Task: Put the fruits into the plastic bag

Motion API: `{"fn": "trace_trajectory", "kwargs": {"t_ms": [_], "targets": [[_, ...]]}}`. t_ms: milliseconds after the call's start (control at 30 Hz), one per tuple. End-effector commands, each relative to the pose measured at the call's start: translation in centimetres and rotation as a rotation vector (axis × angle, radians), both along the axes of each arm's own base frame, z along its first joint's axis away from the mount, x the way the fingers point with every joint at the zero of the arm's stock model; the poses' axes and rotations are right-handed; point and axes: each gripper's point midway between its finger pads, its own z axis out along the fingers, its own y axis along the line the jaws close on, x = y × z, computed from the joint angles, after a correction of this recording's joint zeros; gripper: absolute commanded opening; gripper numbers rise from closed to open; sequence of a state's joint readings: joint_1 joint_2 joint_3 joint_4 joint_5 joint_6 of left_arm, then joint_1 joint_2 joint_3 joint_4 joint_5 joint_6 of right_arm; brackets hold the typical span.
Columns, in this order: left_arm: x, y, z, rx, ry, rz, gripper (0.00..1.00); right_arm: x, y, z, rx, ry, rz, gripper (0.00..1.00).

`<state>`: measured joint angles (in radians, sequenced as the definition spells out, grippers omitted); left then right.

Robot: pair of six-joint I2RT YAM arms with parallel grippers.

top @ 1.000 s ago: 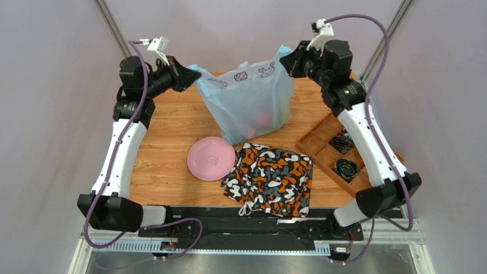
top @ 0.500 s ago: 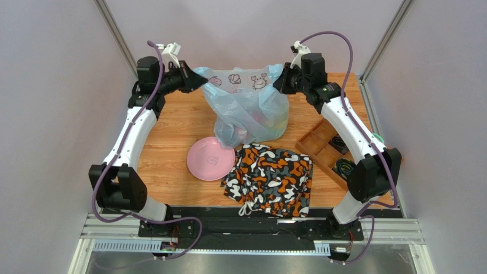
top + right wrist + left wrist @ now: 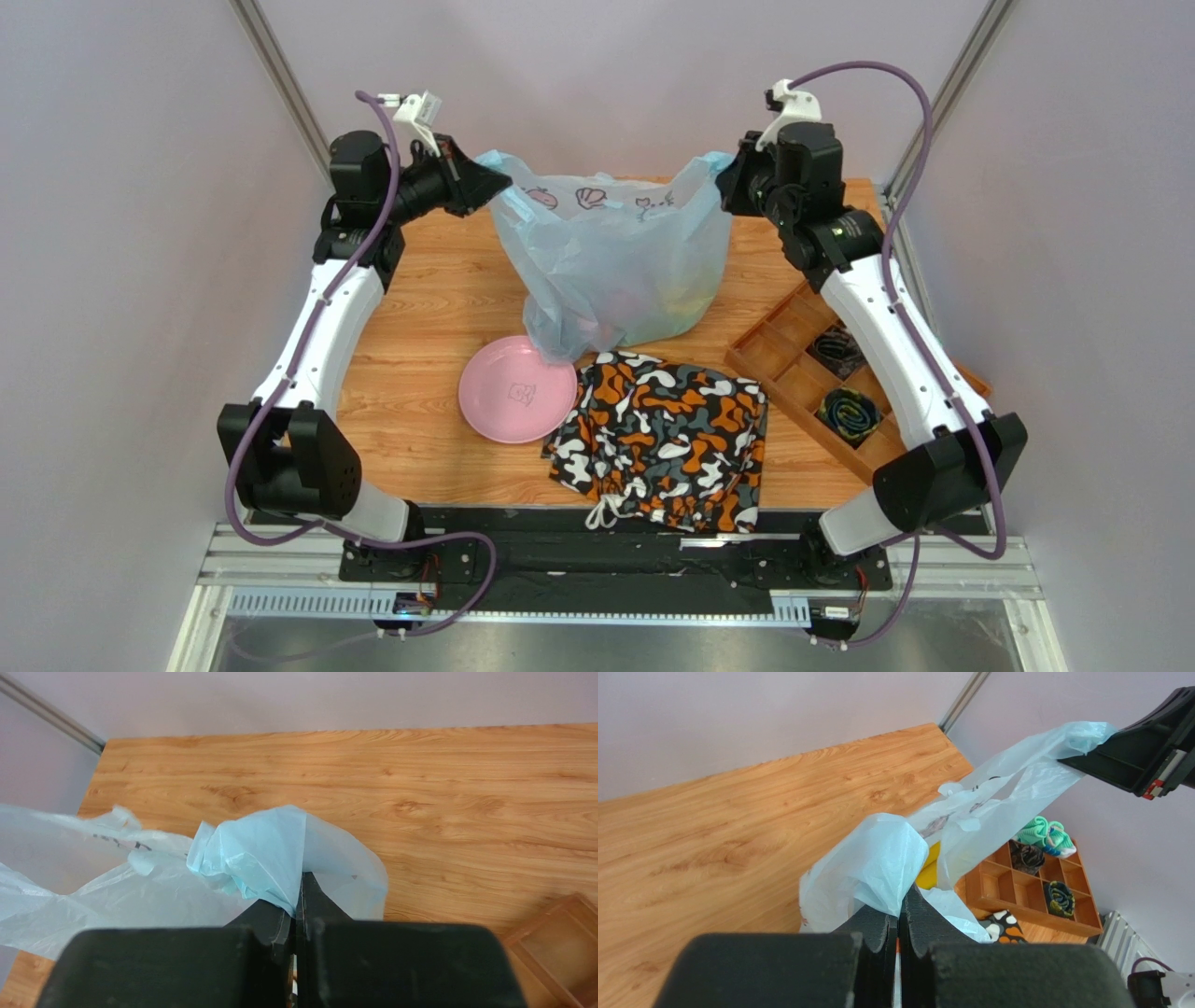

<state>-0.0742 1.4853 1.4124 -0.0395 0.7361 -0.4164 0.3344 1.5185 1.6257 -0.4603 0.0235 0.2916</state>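
Note:
The light-blue plastic bag (image 3: 617, 266) hangs stretched between my two grippers at the back of the table, its bottom resting on the wood. My left gripper (image 3: 494, 182) is shut on the bag's left handle (image 3: 878, 864). My right gripper (image 3: 723, 175) is shut on the right handle (image 3: 263, 854). Faint pink and yellow shapes of fruits (image 3: 652, 291) show through the plastic. A yellow banana (image 3: 927, 871) shows inside the bag's mouth in the left wrist view. The other fruits are hidden by the bag.
A pink plate (image 3: 516, 389) lies in front of the bag. The camouflage cloth (image 3: 659, 437) lies crumpled at the front middle. A wooden compartment tray (image 3: 821, 371) with rolled items stands at the right edge.
Both grippers have spread apart and risen a little since half a second ago, pulling the bag's mouth wider and tauter. A second ago they were about as far apart but higher.

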Motion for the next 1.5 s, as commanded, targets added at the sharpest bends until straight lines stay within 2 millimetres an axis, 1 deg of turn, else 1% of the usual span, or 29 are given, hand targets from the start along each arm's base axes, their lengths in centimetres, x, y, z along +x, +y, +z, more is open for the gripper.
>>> {"fn": "trace_trajectory", "kwargs": {"t_ms": [0,67,167,233,400,467,567,600,667,700,733,767,800,833,867,900,933,967,1000,1033,1067,1133,1167,1200,1233,1267,1367,1400,1467], "targets": [[0.3,-0.6,3.9,0.002,-0.15,-0.049,0.0,-1.2,-4.1,3.9,-0.03,-0.101,-0.144,0.0],[0.4,-0.8,4.2,-0.009,-0.16,-0.058,0.0,-1.7,-5.1,4.2,-0.046,-0.11,-0.178,0.0],[0.7,-1.1,3.8,-0.008,-0.162,-0.07,0.0,-2.0,-6.1,4.0,-0.056,-0.107,-0.205,0.0],[1.0,-1.2,3.4,-0.006,-0.16,-0.075,0.0,-2.1,-6.2,3.5,-0.061,-0.096,-0.209,0.0],[2.2,-1.7,1.1,-0.003,-0.091,-0.08,0.0,-2.2,-6.4,2.1,-0.07,-0.064,-0.214,0.0],[2.3,-1.6,0.8,-0.003,-0.076,-0.077,0.0,-2.2,-6.2,1.4,-0.076,-0.045,-0.204,0.0],[2.0,-1.6,1.3,0.001,-0.084,-0.071,0.0,-2.4,-6.0,0.7,-0.078,-0.026,-0.188,0.04],[2.0,-1.5,1.3,0.01,-0.084,-0.06,0.04,-2.5,-5.9,0.7,-0.078,-0.029,-0.184,0.06],[1.6,-1.2,1.8,0.021,-0.095,-0.044,0.16,-2.8,-5.8,0.7,-0.069,-0.038,-0.173,0.15],[1.7,-1.0,2.0,0.03,-0.108,-0.026,0.37,-2.8,-5.8,0.8,-0.066,-0.044,-0.172,0.2],[1.5,-0.9,1.7,0.035,-0.087,-0.017,0.48,-3.0,-5.7,0.7,-0.061,-0.044,-0.163,0.31],[1.0,-0.7,2.3,0.036,-0.097,-0.01,0.57,-3.3,-5.6,1.1,-0.055,-0.058,-0.156,0.37],[0.9,-0.5,2.4,0.042,-0.101,0.008,0.69,-3.5,-5.6,1.3,-0.058,-0.065,-0.15,0.49],[0.7,-0.3,2.4,0.045,-0.103,0.017,0.77,-3.7,-5.3,1.5,-0.054,-0.073,-0.127,0.53],[0.1,0.0,3.5,0.047,-0.131,0.039,0.89,-4.1,-5.2,1.9,-0.048,-0.089,-0.113,0.57],[-0.2,0.3,3.7,0.055,-0.141,0.054,0.91,-4.4,-5.1,2.1,-0.054,-0.1,-0.095,0.62],[-0.5,0.6,3.5,0.062,-0.141,0.072,0.91,-4.9,-4.5,2.5,-0.047,-0.117,-0.055,0.65],[-1.6,1.0,4.7,0.064,-0.173,0.089,0.92,-5.1,-4.2,2.4,-0.045,-0.131,-0.034,0.67],[-1.8,1.7,4.8,0.082,-0.181,0.134,0.92,-6.0,-4.1,3.4,-0.036,-0.164,-0.014,0.68],[-2.2,2.1,4.2,0.092,-0.172,0.159,0.93,-6.7,-3.5,3.6,-0.037,-0.183,0.04,0.71],[-3.4,2.6,5.4,0.094,-0.208,0.187,0.93,-7.0,-3.2,4.1,-0.034,-0.209,0.06,0.72],[-4.1,4.1,4.3,0.121,-0.178,0.272,0.93,-8.5,-3.0,4.3,-0.031,-0.24,0.104,0.74],[-5.3,5.1,5.1,0.127,-0.199,0.327,0.93,-8.9,-2.8,4.6,-0.025,-0.26,0.117,0.75],[-5.9,5.6,4.5,0.145,-0.183,0.349,0.94,-9.7,-3.0,4.3,-0.025,-0.265,0.12,0.76],[-7.3,6.2,4.1,0.153,-0.187,0.373,0.94,-10.0,-3.2,4.2,-0.02,-0.269,0.11,0.77],[-7.8,7.0,3.7,0.164,-0.182,0.418,0.94,-10.2,-3.6,4.0,-0.015,-0.27,0.09,0.77],[-10.4,8.5,1.7,0.216,-0.164,0.476,0.95,-11.0,-5.3,2.3,-0.012,-0.246,0.0,0.78],[-11.1,8.8,1.2,0.228,-0.161,0.483,0.95,-10.9,-6.5,0.6,-0.029,-0.218,-0.066,0.78],[-12.8,9.0,0.3,0.263,-0.167,0.472,0.95,-11.8,-7.5,0.6,-0.012,-0.245,-0.111,0.78]]}}
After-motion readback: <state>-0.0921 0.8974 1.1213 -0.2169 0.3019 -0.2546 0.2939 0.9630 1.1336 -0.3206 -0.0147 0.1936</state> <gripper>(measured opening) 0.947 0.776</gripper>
